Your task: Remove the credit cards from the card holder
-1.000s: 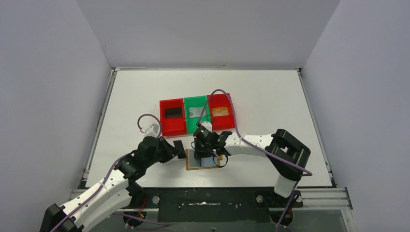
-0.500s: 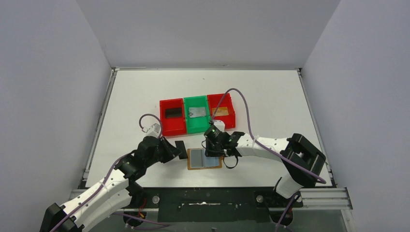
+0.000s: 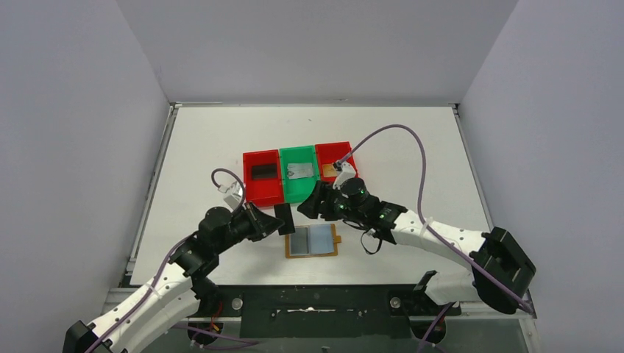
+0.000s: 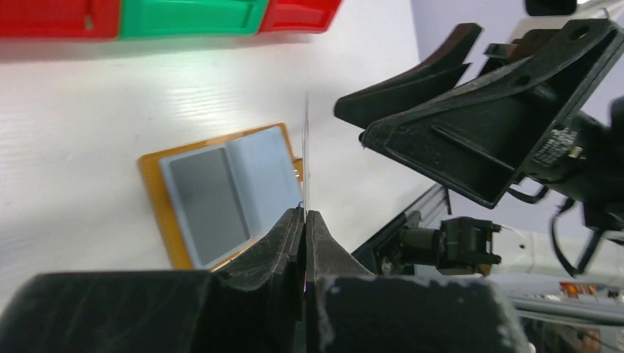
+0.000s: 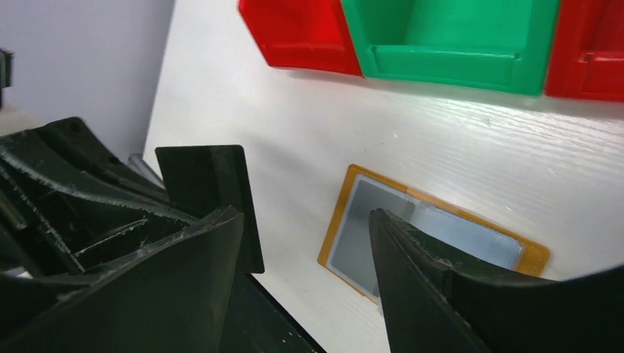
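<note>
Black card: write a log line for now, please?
left gripper: shut on black card | right gripper: open | card holder: open, grey card inside

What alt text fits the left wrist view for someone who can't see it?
The left gripper pinches a thin card, seen edge-on, above the table. Behind it the card holder lies open with a grey card in one sleeve; the right gripper looms nearby, red and green bins along the top.

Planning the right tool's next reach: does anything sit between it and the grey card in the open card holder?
Nothing visible does. The card holder lies open on the table with the grey card exposed, and the open right tool is just beyond it. The left tool pinches a black card beside the holder's left edge, not over it.
</note>
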Robot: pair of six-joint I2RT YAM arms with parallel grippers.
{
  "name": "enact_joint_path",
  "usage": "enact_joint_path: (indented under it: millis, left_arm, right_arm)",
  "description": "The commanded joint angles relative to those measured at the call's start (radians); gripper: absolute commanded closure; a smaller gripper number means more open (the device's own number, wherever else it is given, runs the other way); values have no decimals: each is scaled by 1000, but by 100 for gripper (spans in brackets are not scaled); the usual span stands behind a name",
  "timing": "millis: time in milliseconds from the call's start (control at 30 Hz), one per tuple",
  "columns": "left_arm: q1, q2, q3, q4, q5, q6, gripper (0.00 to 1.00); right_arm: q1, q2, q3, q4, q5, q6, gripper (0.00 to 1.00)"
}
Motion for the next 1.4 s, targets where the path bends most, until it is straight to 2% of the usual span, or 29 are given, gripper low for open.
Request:
enact_joint_path:
  millis: [0,100,300,533,633,800,1100,1300,1367]
  left_arm:
    - [28,-6,-21,244,159,28,100]
    - [53,18,-31,347,253,4,100]
    - [108,21,-79,507,363,-79,100]
    - [175,35,-150,703,478,-198,100]
    - [182,56,-147,729,511,-210,100]
    - [184,64,-141,768,521,-224,100]
    - [195,46,-152,748,512,-224,100]
    - [208,40,-148,706,497,-214,100]
    - [216,34,-138,663,490,-200,91]
  right_arm:
    - [-5,-80,-112,316,-92,23,32]
    - [-28,-95,-165,434,-174,58,30]
    - [-34,-95,-164,510,-257,69,30]
    - [-62,-64,-178,649,-370,119,41]
    - [-62,-55,-172,665,-387,126,47]
    - [-62,-16,-171,704,-424,151,49]
    - [-62,-26,-184,761,-459,169,83]
    - [-62,-35,-203,789,-468,185,100]
    - [-62,-48,-201,762,-456,176,100]
